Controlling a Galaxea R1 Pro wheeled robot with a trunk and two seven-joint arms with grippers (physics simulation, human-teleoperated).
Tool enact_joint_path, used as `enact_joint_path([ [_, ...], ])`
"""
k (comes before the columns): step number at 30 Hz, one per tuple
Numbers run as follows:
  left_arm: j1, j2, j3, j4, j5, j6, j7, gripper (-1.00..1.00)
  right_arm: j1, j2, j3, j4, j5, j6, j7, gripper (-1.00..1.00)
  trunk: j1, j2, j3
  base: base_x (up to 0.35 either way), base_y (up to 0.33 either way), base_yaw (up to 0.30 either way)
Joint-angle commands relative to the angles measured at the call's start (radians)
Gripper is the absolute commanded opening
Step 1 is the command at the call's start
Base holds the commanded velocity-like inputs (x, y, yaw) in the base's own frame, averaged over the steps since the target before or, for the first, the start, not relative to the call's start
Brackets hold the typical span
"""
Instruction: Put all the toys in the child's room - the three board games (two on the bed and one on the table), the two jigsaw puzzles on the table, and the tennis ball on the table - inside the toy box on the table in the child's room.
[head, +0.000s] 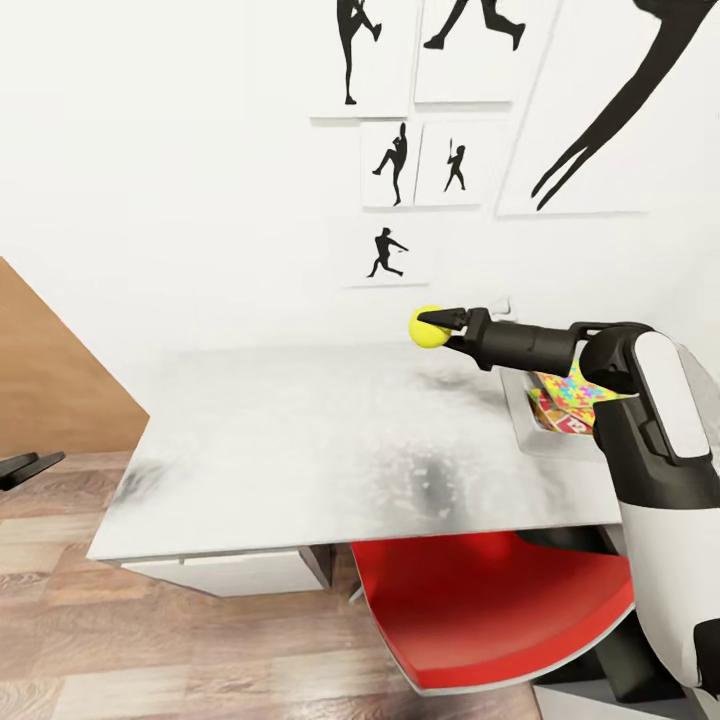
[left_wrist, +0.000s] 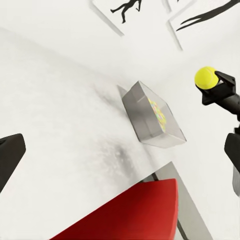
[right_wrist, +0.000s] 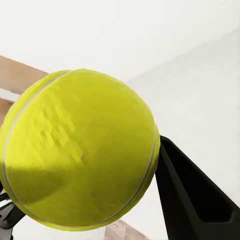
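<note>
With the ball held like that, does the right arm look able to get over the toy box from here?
Probably yes. The right gripper holds the tennis ball above the table, and the toy box sits just beside that arm with nothing between.

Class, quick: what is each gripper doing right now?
Left gripper: cannot be told, only dark finger tips at the frame edge.
Right gripper: closed on the tennis ball, above the table.

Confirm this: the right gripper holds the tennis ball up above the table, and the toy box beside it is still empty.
Not quite. The right gripper does hold the tennis ball above the table, but the toy box is not empty: the head view shows a colourful jigsaw puzzle already lying inside it.
</note>
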Motion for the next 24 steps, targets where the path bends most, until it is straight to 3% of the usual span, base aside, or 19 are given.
enact_joint_path([
  [1,0.000,0.000,0.000,0.000,-0.001,0.010,-0.004,1.00,0.000,0.000,0.002,-0.001,-0.012,0.000,-0.012,-1.00,0.001,-0.002,0.000,0.000,0.000,-0.062],
  [24,0.000,-0.002,0.001,-0.003,-0.001,0.008,-0.004,1.00,0.002,-0.001,0.009,-0.001,-0.012,0.000,-0.010,-1.00,0.001,-0.002,0.038,0.000,0.000,-0.087],
])
